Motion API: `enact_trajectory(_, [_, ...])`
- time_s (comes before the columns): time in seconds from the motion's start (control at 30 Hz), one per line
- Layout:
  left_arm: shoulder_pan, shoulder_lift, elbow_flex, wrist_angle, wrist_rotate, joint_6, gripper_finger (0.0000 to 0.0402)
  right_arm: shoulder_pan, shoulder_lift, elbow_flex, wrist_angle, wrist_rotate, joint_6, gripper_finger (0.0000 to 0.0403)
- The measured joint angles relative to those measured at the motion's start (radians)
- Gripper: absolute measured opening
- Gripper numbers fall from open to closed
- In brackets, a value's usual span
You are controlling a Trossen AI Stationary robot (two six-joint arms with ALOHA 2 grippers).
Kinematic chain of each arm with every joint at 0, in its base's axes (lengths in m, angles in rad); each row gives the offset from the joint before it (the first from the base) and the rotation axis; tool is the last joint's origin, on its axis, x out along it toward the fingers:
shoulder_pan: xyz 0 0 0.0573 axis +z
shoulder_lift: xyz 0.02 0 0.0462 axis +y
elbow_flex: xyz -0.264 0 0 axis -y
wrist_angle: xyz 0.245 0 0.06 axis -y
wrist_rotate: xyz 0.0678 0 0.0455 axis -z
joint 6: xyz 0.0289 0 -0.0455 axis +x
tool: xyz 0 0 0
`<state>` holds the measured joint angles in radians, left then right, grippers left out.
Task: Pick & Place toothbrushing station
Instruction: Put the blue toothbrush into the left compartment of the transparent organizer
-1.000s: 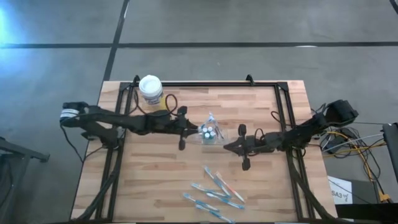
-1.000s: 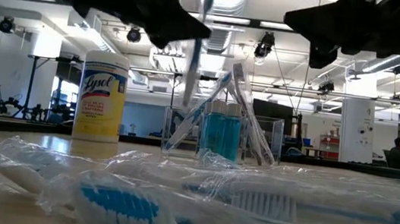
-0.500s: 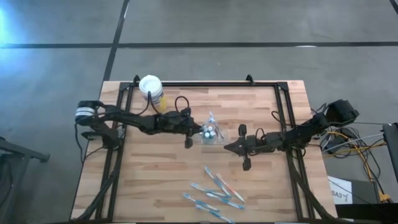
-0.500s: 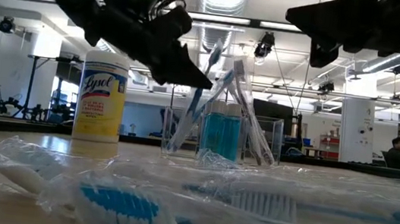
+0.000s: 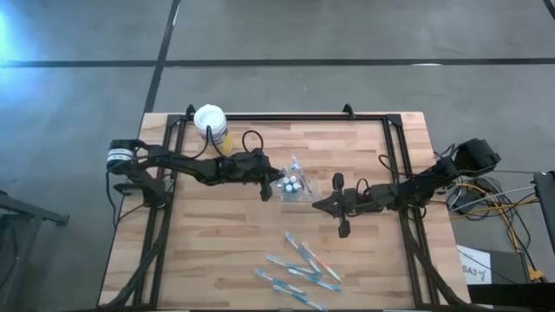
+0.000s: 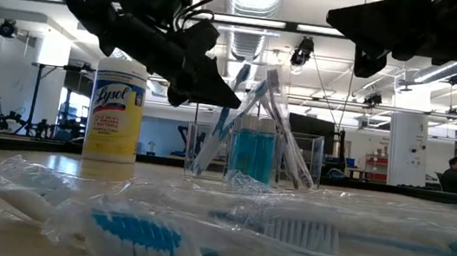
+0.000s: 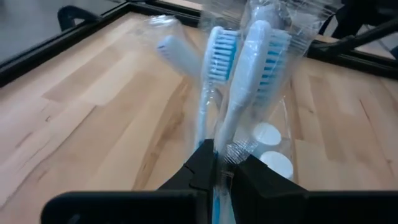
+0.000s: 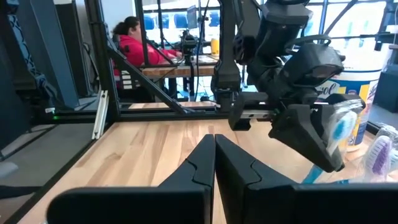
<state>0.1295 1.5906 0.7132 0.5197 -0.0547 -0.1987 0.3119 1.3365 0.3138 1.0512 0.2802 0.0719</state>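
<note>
We see 3 toothbrushes (image 7: 214, 68) standing in the clear holder (image 6: 253, 157); several wrapped ones (image 5: 299, 264) remain. Left gripper (image 5: 267, 183) pinches 1 at the holder; right gripper (image 5: 317, 205) waits, pressed together.

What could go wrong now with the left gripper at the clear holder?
The left gripper is pinched on a wrapped toothbrush among others leaning in the clear holder; pulling away could drag a neighbour out or tip the holder. The right gripper waits close beside it, so a wide swing might clip it.
</note>
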Motion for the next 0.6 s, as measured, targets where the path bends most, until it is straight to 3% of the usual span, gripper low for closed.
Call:
enact_trajectory(0.2, [0.0, -0.003, -0.003, -0.037, 0.021, -0.01, 0.006, 0.0, 0.0, 0.0, 0.0, 0.0, 0.0, 0.0008])
enact_trajectory(0.4, [0.0, -0.006, 0.004, -0.024, 0.113, 0.034, 0.0139, 0.0, 0.0, 0.0, 0.0, 0.0, 0.0, 0.0008])
enact_trajectory(0.6, [0.0, -0.043, 0.013, -0.029, 0.121, 0.043, 0.0215, 0.0, 0.0, 0.0, 0.0, 0.0, -0.001, 0.0008])
